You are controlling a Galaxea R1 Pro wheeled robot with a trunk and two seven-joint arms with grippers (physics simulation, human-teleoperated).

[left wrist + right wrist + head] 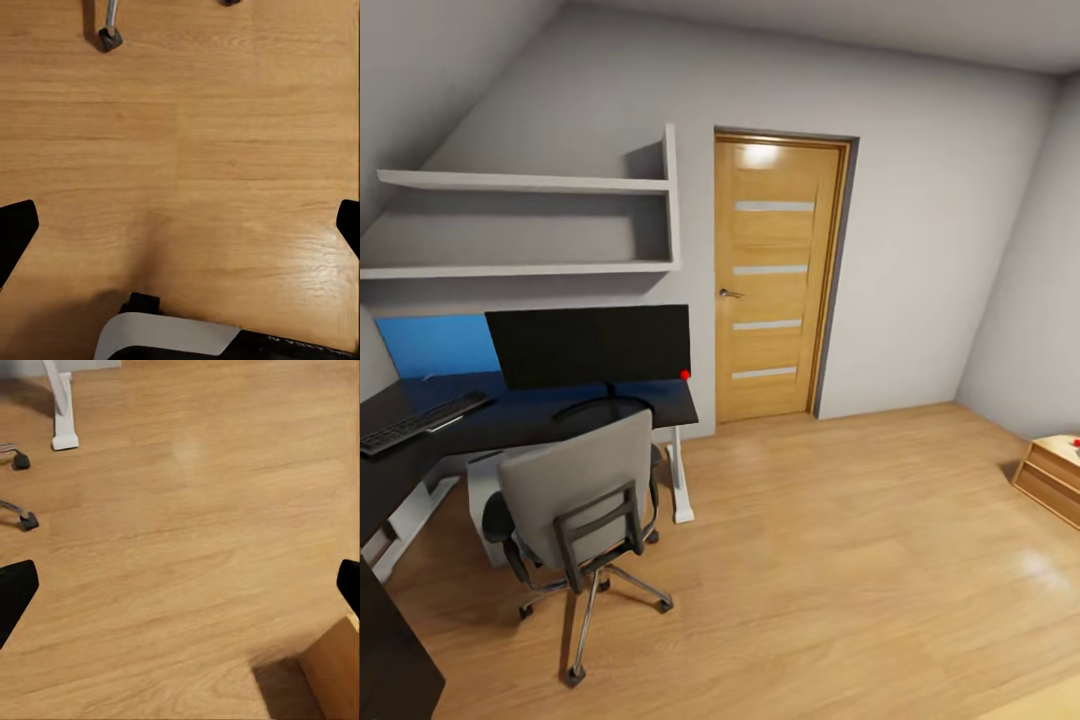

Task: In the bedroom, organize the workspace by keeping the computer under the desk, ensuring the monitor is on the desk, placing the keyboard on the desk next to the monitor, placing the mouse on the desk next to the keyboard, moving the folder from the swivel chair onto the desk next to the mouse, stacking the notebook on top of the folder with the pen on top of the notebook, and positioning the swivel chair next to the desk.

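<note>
- Looking over the bedroom from the head view, the robot seems to be at the start of the job, finding the things and not yet grabbing any of them.
- The desk (510, 425) has a shiny black tabletop that runs along the wall and bends round at the left.
- The monitor (590, 345) stands upright on the tabletop, so that part looks done.
- The keyboard (420, 422) lies on the tabletop, to the left of the monitor and a bit apart from it.
- The swivel chair (575, 495) is right in front of the desk with its grey back toward the robot.
- The chair back hides the seat, so I cannot tell if the folder is lying there.
- A pale grey box low down behind the chair, under the desk, may be the computer (485, 490), but it is mostly hidden.
- I cannot pick out the mouse, the notebook or the pen.
- My guess for the next move: roll closer and go round the chair to see the seat, then reach for the folder.
- The left gripper (180, 225) points down at the wooden floor (840, 560), with a chair wheel close by. Its 2 dark tips sit at the far edges of the left wrist view, so the jaws are spread wide and hold nothing.
- The right gripper (180, 585) also points at the floor, near a white desk leg (61, 405). Its jaws are spread wide too, and hold nothing.
</note>
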